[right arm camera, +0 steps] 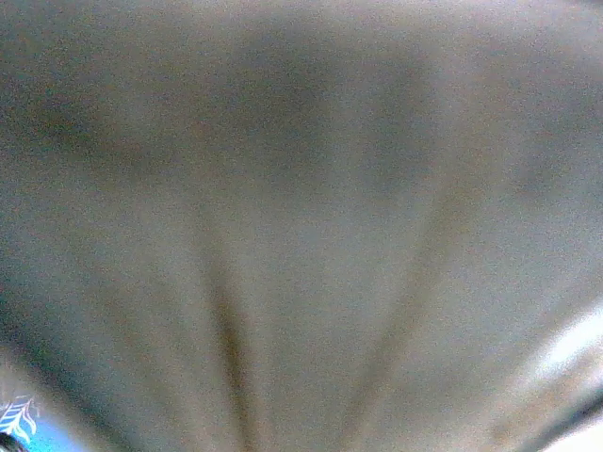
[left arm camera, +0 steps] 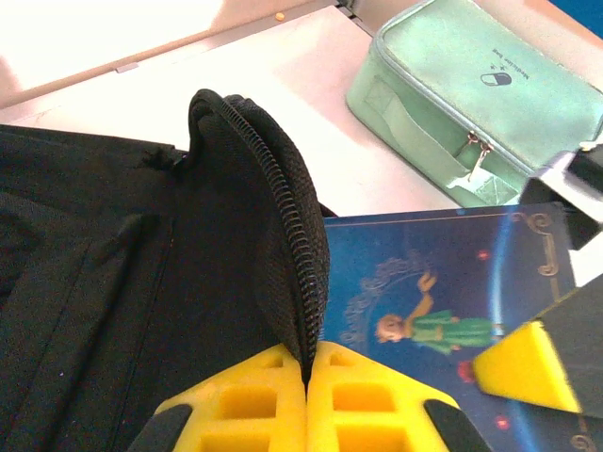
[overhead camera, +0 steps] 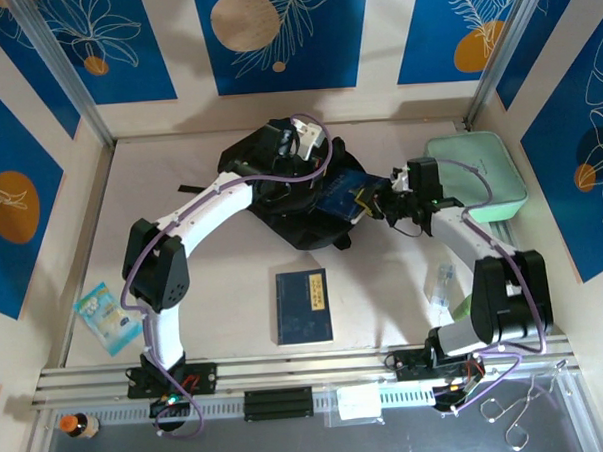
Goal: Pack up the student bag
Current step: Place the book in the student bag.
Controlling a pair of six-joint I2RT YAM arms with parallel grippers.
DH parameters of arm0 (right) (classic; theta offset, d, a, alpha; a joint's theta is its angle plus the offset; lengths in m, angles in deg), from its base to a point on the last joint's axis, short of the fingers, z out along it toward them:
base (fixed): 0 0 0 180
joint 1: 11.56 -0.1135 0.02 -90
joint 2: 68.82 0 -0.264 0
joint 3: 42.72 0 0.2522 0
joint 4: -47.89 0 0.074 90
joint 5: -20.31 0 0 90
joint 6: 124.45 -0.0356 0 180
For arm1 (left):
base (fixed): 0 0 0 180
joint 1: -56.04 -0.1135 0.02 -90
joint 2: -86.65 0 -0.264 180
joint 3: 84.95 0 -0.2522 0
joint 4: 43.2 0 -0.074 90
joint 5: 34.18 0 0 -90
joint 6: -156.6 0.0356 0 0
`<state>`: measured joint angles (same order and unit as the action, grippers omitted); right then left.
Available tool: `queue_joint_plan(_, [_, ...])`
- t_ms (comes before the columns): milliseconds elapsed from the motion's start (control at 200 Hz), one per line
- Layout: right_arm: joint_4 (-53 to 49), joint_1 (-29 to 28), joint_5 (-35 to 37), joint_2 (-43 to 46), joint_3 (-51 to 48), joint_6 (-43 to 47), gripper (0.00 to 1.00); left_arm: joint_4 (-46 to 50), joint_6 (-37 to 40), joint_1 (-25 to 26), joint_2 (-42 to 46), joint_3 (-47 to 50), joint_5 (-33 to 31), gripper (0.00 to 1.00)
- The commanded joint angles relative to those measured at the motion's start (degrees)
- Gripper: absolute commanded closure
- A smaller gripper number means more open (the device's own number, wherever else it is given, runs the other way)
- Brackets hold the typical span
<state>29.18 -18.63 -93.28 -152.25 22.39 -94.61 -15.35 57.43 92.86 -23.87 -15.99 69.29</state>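
The black student bag (overhead camera: pixel 304 229) lies at the back middle of the table. My left gripper (overhead camera: pixel 304 146) is shut on the zippered edge of its flap (left arm camera: pixel 254 217) and holds it up, the yellow fingers (left arm camera: pixel 254 405) pressed together on the fabric. A blue book with a small green-clad figure on its cover (left arm camera: pixel 424 301) sits at the bag's opening. My right gripper (overhead camera: pixel 382 196) is shut on the book's right edge, with one yellow fingertip (left arm camera: pixel 523 367) lying on the cover. The right wrist view is a grey blur.
A mint-green zip pouch (overhead camera: pixel 476 173) lies at the back right, just behind the right arm. A second dark blue book (overhead camera: pixel 304 306) lies flat in the front middle. A light blue packet (overhead camera: pixel 107 317) is at front left, and a clear packet (overhead camera: pixel 445 284) is at front right.
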Motion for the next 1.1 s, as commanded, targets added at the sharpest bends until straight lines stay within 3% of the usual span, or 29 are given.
queue_joint_plan(0, [6.1, -1.3, -4.3, -3.0, 4.2, -2.8, 1.0, -3.8, -0.2, 0.2, 3.9, 0.4, 2.5, 1.0])
queue_joint_plan(290, [8.5, -3.8, -2.5, -14.4, 9.9, -5.2, 1.0, -4.7, -0.7, 0.2, 4.9, 1.6, 2.3, 1.0])
queue_joint_plan(540, [4.3, -6.8, 1.4, -26.1, 19.2, -3.5, 1.0, -4.8, -0.7, 0.1, 5.5, 2.2, 2.3, 1.0])
queue_joint_plan(680, [3.2, -8.2, -0.6, -33.1, 24.6, -5.3, 0.87, -5.0, -1.2, 0.2, 5.3, 2.4, 2.1, 1.0])
queue_joint_plan(850, [0.4, -8.1, 2.4, -32.6, 24.3, -4.0, 0.7, -5.0, -1.3, 0.2, 5.4, 2.7, 1.7, 1.0])
queue_joint_plan(1095, [-1.4, -7.3, 3.7, -31.3, 21.7, -2.9, 0.73, -5.5, -1.2, 0.2, 5.0, 2.8, 2.1, 1.0])
